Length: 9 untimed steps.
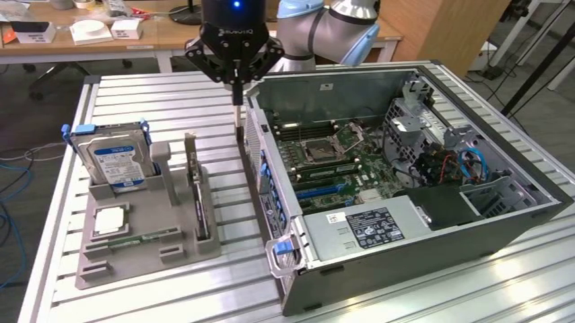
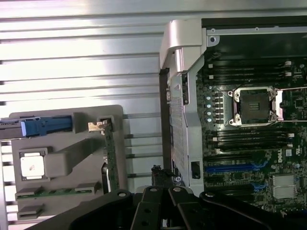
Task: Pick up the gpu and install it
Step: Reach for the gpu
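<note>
My main worry is the gap I am working in: the gripper (image 1: 237,94) hangs just beside the rear wall of the open computer case (image 1: 467,235), so a small sideways drift could clip that metal edge. The jaws are clenched with nothing between them that I can see, and brought down like that onto the gpu (image 1: 199,198) they would strike its top edge or bracket rather than straddle it. The gpu stands on edge in a slot of the grey holder (image 1: 171,252), to the exterior view's left of the gripper. It is thin, so I judge an off-centre grip could tilt it or jam it in the slot. The hard drive (image 1: 115,161) stands in the same holder nearby. The arm (image 1: 346,27) reaches in from the far side, wrist pointing straight down, over the strip of tabletop (image 1: 161,101) between holder and case.
</note>
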Each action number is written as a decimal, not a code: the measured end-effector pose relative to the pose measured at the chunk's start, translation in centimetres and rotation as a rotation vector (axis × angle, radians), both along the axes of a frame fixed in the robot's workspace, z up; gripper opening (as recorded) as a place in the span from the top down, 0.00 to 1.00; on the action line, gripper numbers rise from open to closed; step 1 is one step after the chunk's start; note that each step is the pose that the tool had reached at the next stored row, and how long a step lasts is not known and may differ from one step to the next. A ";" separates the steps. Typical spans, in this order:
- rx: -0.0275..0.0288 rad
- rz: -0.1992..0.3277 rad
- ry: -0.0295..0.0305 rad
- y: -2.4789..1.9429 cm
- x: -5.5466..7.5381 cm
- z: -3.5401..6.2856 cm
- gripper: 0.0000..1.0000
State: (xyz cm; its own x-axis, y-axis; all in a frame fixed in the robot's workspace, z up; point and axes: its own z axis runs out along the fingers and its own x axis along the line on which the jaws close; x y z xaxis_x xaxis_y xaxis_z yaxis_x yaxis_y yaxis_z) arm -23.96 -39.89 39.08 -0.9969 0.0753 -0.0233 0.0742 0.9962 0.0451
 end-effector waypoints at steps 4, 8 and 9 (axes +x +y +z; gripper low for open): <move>0.0000 0.000 0.0000 0.00 -0.2 -0.01 0.89; 0.0000 0.000 0.0000 0.00 -0.5 -0.02 0.89; 0.0000 0.000 0.0000 0.00 -0.5 -0.02 0.89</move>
